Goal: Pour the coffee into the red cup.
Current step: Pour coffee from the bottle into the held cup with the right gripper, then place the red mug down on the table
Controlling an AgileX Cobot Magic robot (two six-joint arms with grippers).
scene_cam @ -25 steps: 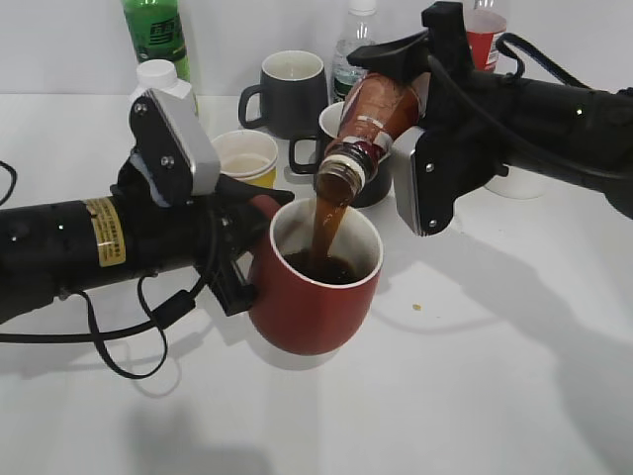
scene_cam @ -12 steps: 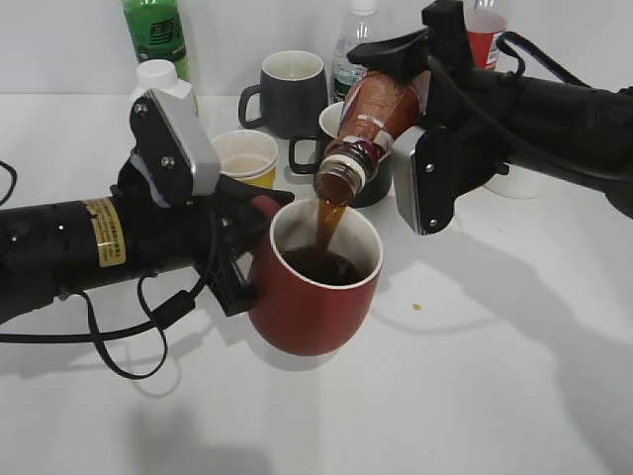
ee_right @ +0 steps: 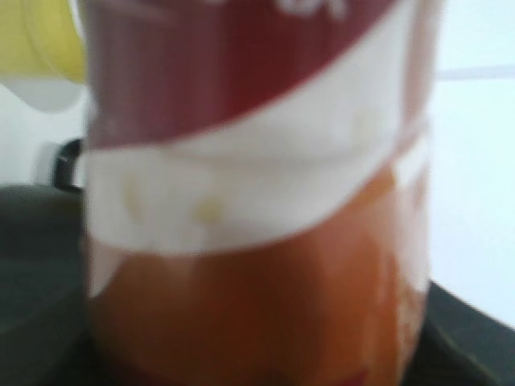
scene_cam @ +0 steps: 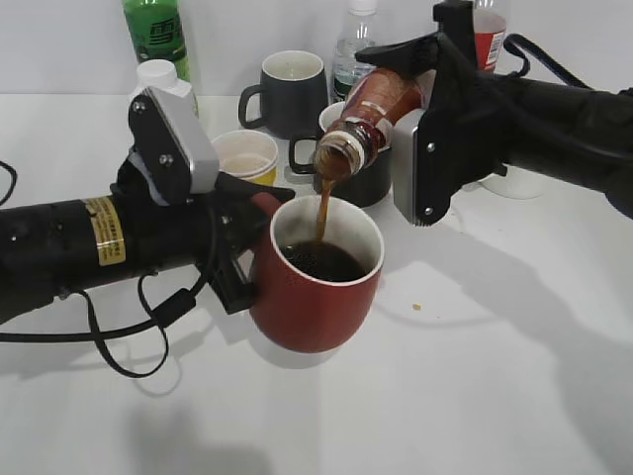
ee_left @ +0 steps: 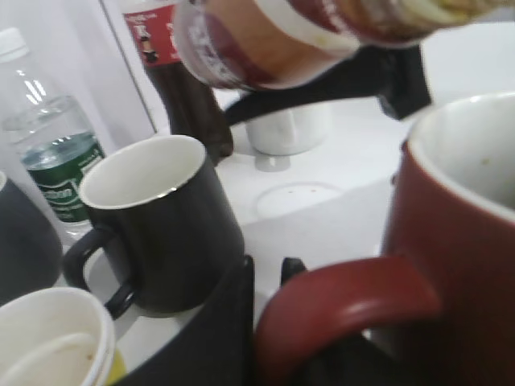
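The wide, glossy dark red ceramic mug point(scene_cam: 316, 282) with a pale inside is held up above the white surface point(scene_cam: 465, 386), nearest the camera, holding dark liquid. At its 9 o'clock the left claw point(scene_cam: 242, 242) is pinching the mug's loop handle point(ee_left: 346, 301); in the left wrist view a black finger point(ee_left: 213, 338) is pressing against that handle.

Above the mug's rim, toward 12 o'clock, the curvy brown coffee bottle point(scene_cam: 368, 124) with a red-brown and white label is tilting mouth-down, and a thin brown stream point(scene_cam: 323, 210) is falling from its wide neck into the mug. The right claw point(scene_cam: 425, 94) is gripping the bottle's body from 3 o'clock, its black fingers closing around it; the right wrist view is filled by the blurred label and amber liquid.

Farther back are a small yellow paper cup point(scene_cam: 246, 156) at 10 o'clock, two matte black mugs point(scene_cam: 289, 91), a clear water bottle point(scene_cam: 354, 49) and a green bottle point(scene_cam: 156, 35).
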